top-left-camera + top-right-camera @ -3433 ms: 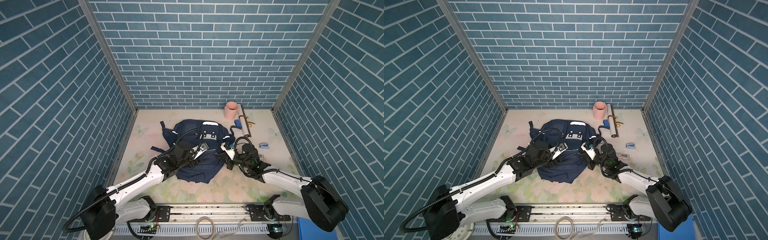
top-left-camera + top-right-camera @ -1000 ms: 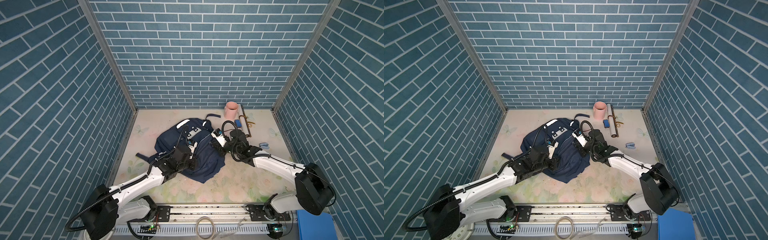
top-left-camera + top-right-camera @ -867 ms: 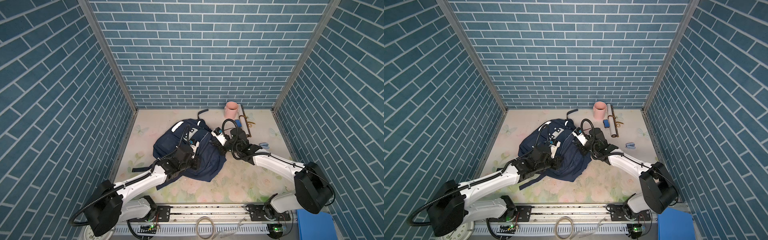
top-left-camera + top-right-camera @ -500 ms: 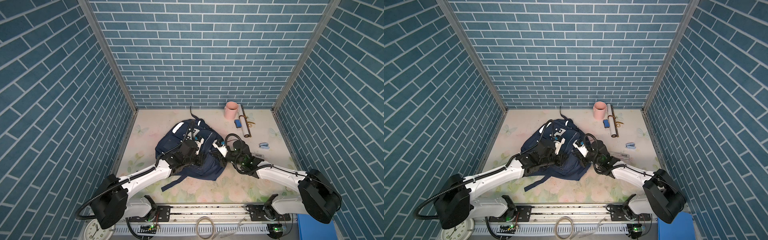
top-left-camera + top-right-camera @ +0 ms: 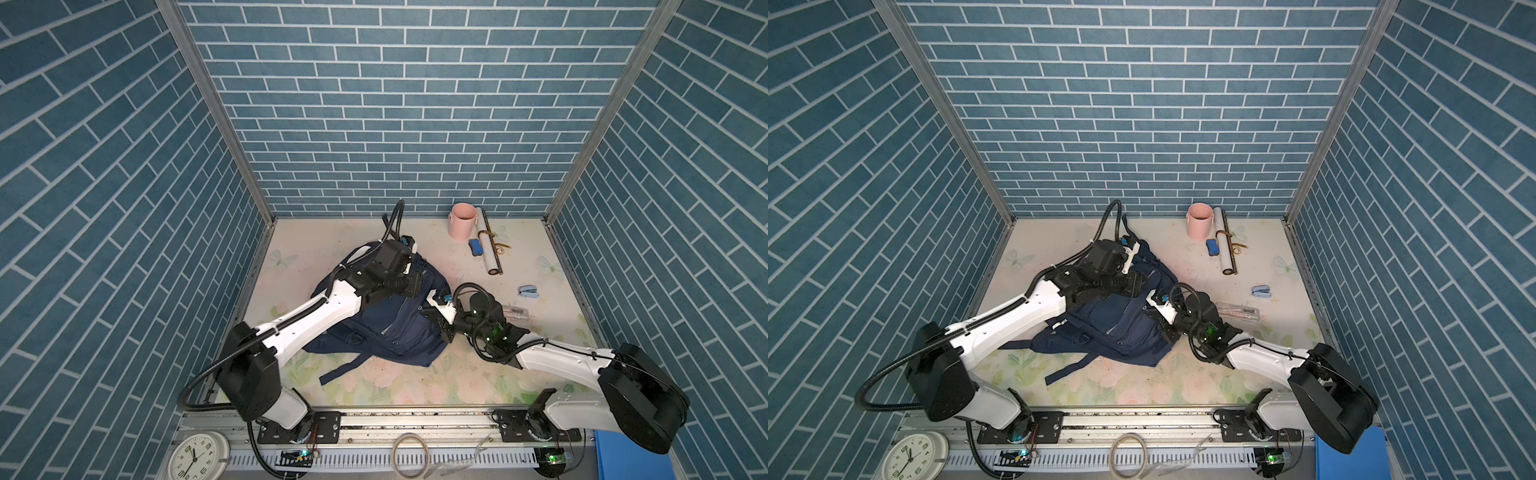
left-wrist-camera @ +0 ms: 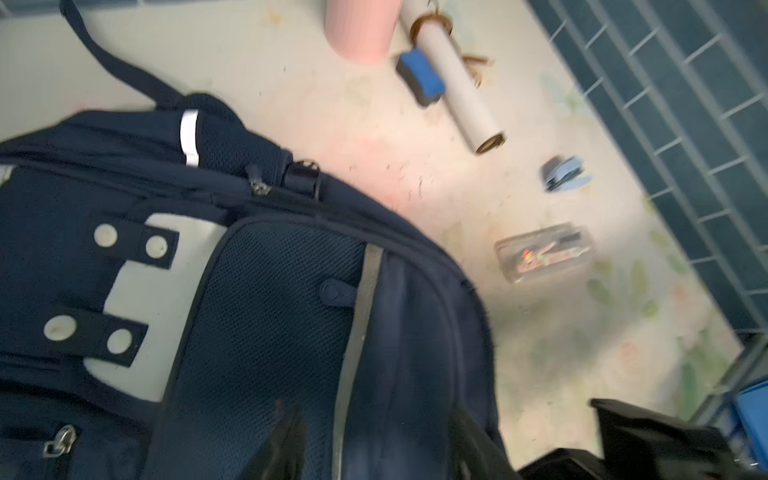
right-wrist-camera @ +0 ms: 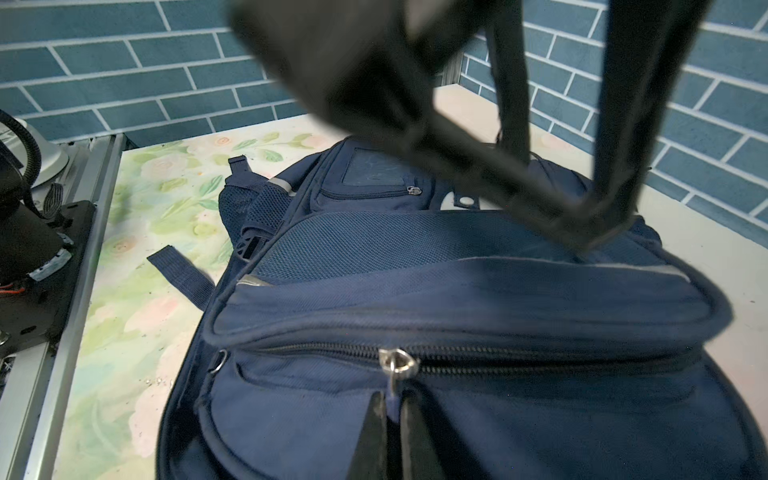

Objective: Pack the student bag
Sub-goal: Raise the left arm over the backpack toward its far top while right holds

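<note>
The student bag [image 5: 399, 328] [image 5: 1125, 324], navy blue with grey strips, lies in the middle of the floral table in both top views. My left gripper [image 5: 415, 282] [image 6: 376, 419] hovers over the bag's far end. It is open, and its jaws stand either side of a grey reflective strip [image 6: 353, 332] with nothing pinched. My right gripper [image 5: 432, 322] [image 7: 392, 401] is at the bag's right side. It is shut on the metal zipper pull [image 7: 397, 365] of a partly open pocket zipper. The bag's white patch [image 6: 137, 291] shows in the left wrist view.
At the back right stand a pink cup [image 5: 462, 220], a cardboard tube [image 5: 488, 245] and a blue eraser [image 5: 476, 247]. A light-blue clip [image 5: 528, 291] and a clear pencil case [image 5: 515, 314] lie right of the bag. Brick walls enclose three sides. A loose strap [image 5: 340, 368] trails forward.
My left gripper has opened and let go of the bag after turning it. The bag has stayed in the middle of the table. The right gripper stays shut on the zipper pull.
</note>
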